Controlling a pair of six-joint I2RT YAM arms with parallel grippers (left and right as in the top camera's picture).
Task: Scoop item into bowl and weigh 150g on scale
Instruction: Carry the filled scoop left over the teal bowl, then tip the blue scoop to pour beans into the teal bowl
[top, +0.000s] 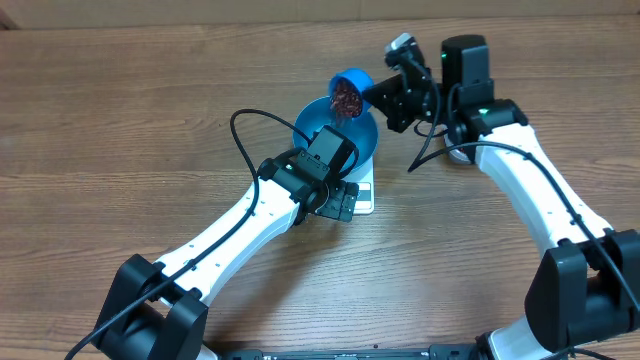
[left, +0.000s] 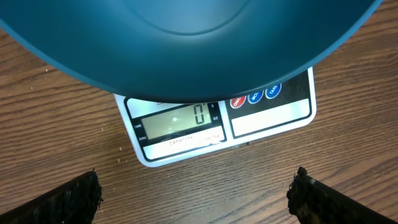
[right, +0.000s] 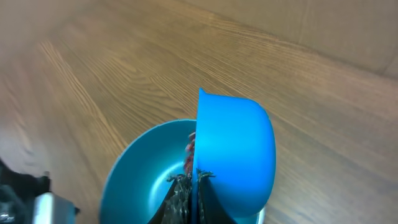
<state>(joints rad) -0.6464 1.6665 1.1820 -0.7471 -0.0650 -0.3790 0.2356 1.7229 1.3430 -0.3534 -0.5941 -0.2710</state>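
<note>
The bright blue bowl (top: 365, 135) stands on the white scale (top: 365, 196). In the left wrist view the bowl's rim (left: 186, 43) overhangs the scale (left: 273, 118), whose display reads 0. My right gripper (top: 376, 93) is shut on the rim of a small blue cup (top: 352, 82), tilted on its side over the bowl's far rim. Dark red-brown beans (top: 347, 99) fill the cup. In the right wrist view the cup (right: 239, 146) hangs above the bowl (right: 146, 171), beans (right: 189, 151) showing at its mouth. My left gripper (top: 338, 203) is open at the scale's front edge, holding nothing.
Wooden table (top: 120, 120) all round. The right arm (top: 540, 190) reaches in from the right and the left arm (top: 230, 235) from the lower left. A black cable (top: 245, 135) loops left of the bowl.
</note>
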